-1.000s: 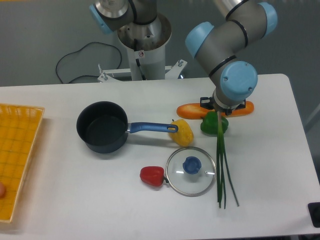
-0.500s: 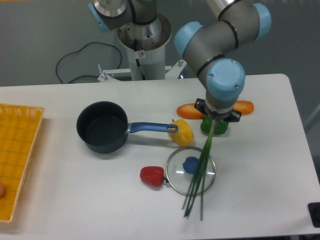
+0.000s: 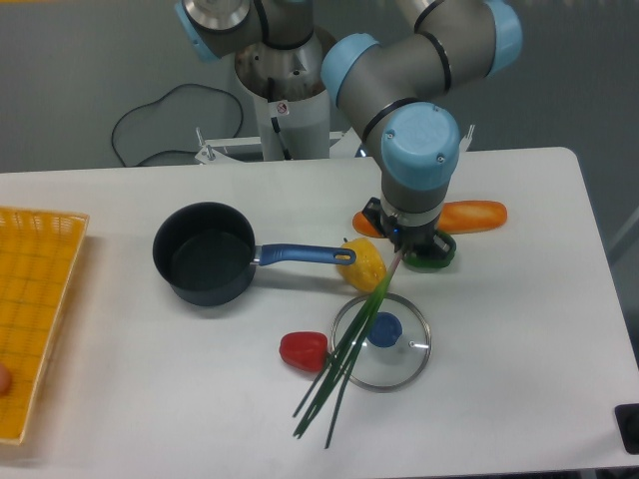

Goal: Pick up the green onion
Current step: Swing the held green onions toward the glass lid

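Green onion hangs from the gripper, pinched at its top end, stalks trailing toward 7 o'clock over the glass lid. That thin end-hold looks weak; the fanned tips could snag the lid or red pepper and slip free.

One fixed camera looks down from the front (facing the arm's base); whole table visible.

I see the green onion as a thin bunch of dark green stalks with a pale end at the top. It hangs slanted, upper end up by the arm's tool, stalks running down and left, fanning into separate tips low over the white tabletop.
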Controlling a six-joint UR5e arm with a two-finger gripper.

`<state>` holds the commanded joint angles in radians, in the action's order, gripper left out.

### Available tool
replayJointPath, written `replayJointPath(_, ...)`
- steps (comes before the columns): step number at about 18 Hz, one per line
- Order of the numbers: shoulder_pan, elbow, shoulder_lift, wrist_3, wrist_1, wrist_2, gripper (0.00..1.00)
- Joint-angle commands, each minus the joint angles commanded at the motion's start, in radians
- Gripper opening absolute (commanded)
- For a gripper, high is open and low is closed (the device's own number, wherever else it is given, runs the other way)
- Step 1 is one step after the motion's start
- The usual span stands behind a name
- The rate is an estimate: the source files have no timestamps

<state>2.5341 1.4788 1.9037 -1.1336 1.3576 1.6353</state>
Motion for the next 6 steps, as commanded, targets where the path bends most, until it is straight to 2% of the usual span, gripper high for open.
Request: replayJointPath(6,-0.002,0.009,-0.002,-0.048,-0.002,-0.012,0.2)
